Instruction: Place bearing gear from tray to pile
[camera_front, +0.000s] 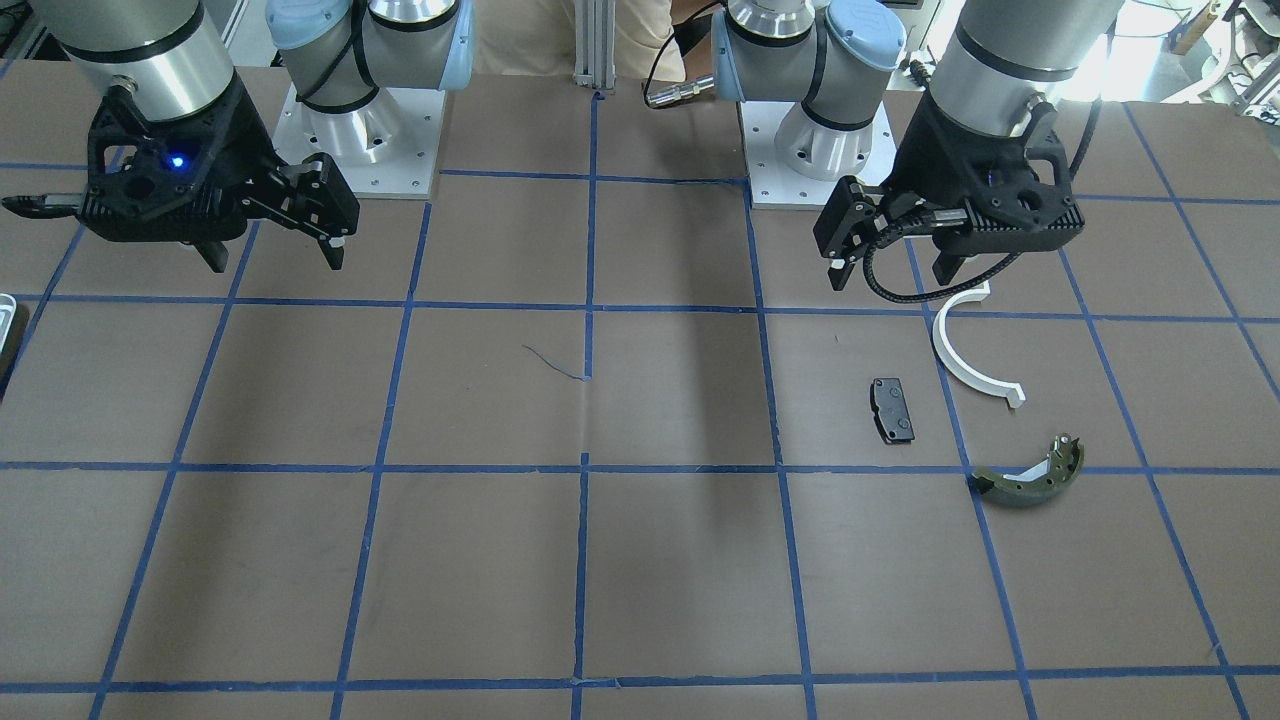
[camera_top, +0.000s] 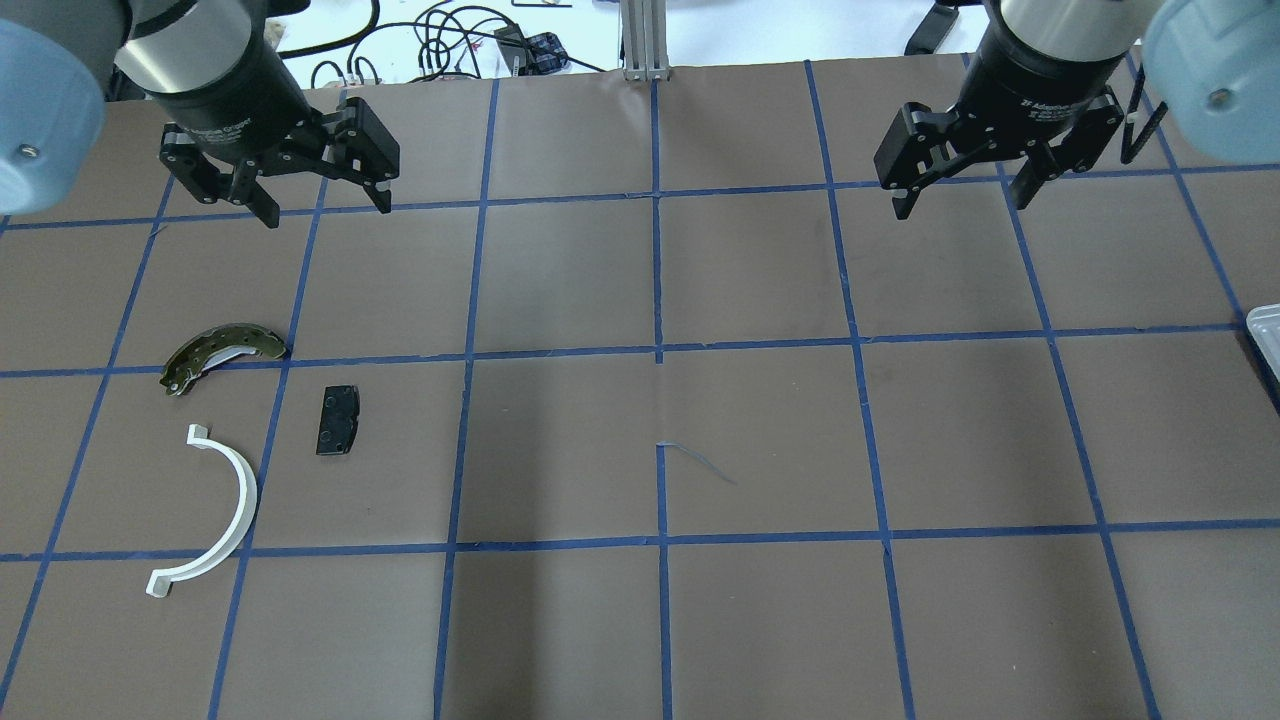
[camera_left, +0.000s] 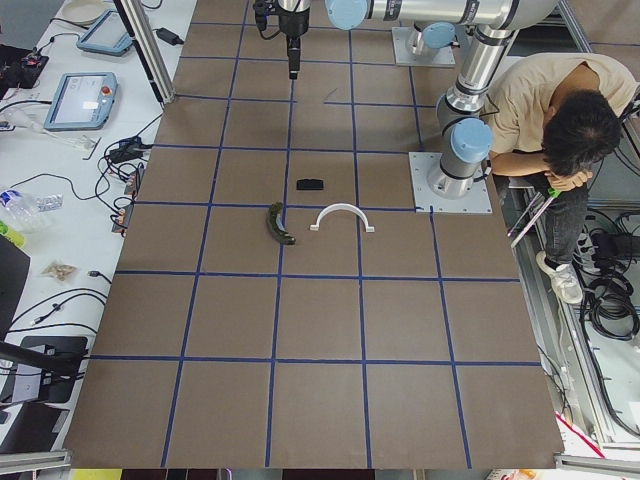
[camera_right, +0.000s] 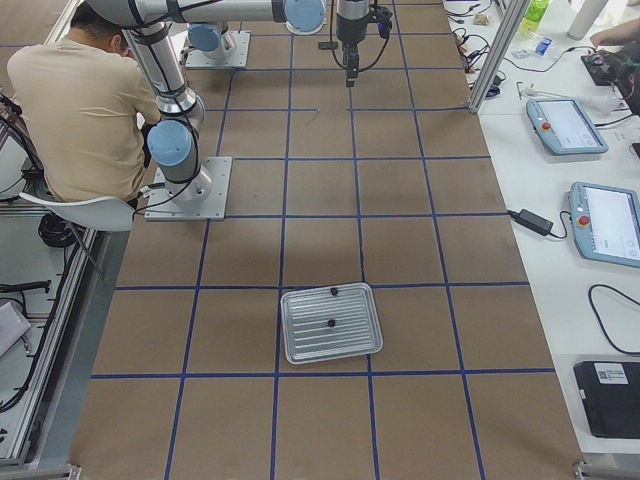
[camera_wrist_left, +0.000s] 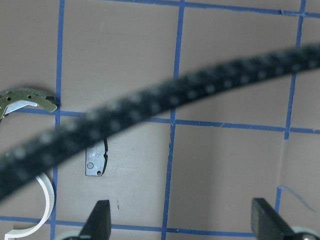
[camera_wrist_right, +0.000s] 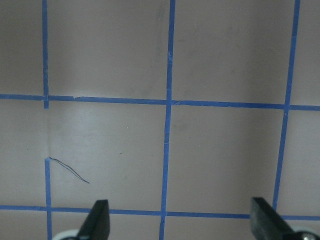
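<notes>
Nearest the camera at the table's right end sits the ribbed silver metal tray. In it we see two small black round parts, one near the middle and one just beside the far rim. We take these for the bearing gears, though they are too small to confirm any detail.

The pile lies well apart, toward the table's left end. It consists of a black rectangular pad, a white plastic half-ring and an olive-green curved brake shoe, none touching.

The right gripper hangs above bare table, fingers spread wide with nothing between them. The left gripper, near the pile, is likewise spread and empty. We judge the pick not yet started.

Hazards we foresee:
- A small round part may roll or squirt from the closing fingers, helped by the ribbed tray floor.
- At the rim-side part, one finger may strike the rim and shove the tray.
- The carry runs about half the table's length, so a weak pinch risks a drop and a runaway part.
</notes>
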